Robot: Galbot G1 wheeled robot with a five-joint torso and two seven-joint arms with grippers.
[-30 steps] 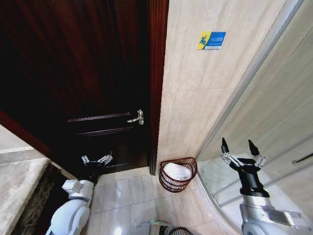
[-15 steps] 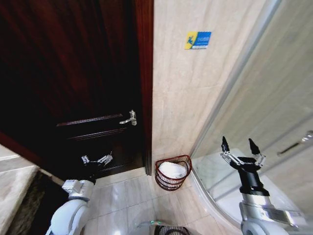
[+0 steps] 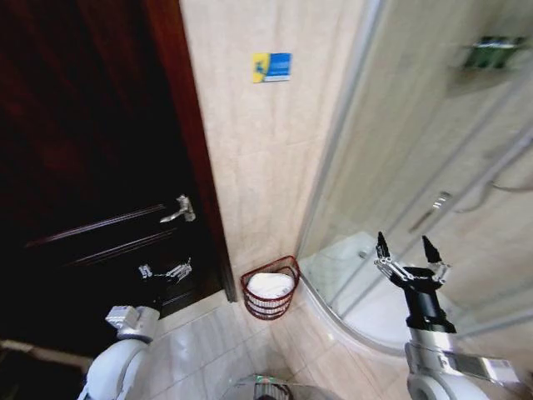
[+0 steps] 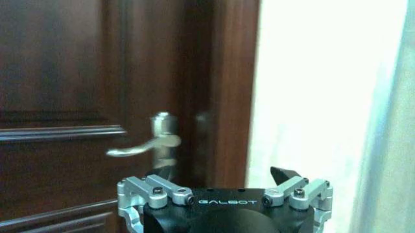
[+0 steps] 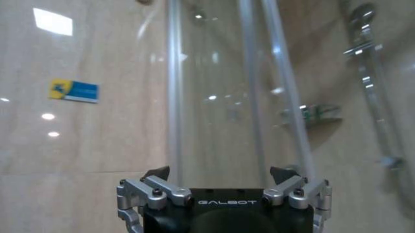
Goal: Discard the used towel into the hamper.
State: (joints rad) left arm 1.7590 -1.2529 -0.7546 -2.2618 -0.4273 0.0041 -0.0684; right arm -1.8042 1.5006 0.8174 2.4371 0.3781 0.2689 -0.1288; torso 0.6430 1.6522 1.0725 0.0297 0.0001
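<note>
The hamper (image 3: 269, 294), a small reddish-brown wicker basket, stands on the tiled floor against the beige wall between the door and the shower. A white towel (image 3: 271, 284) lies inside it. My left gripper (image 3: 165, 272) hangs open and empty in front of the dark door, left of the hamper. My right gripper (image 3: 409, 255) is raised, open and empty, to the hamper's right before the shower glass. The left wrist view has the left gripper (image 4: 224, 173) facing the door handle (image 4: 150, 144); the right wrist view has the right gripper (image 5: 221, 173) facing the glass.
A dark wooden door (image 3: 92, 167) with a silver handle (image 3: 179, 210) fills the left. A curved glass shower enclosure (image 3: 416, 167) with a raised white base (image 3: 366, 308) takes up the right. A blue and yellow sign (image 3: 272, 67) hangs on the wall. Pale floor tiles (image 3: 208, 350) lie ahead.
The whole head view has swung to the right: door, sign and hamper slid left in the picture and more of the shower shows. Both arms hold the same pose.
</note>
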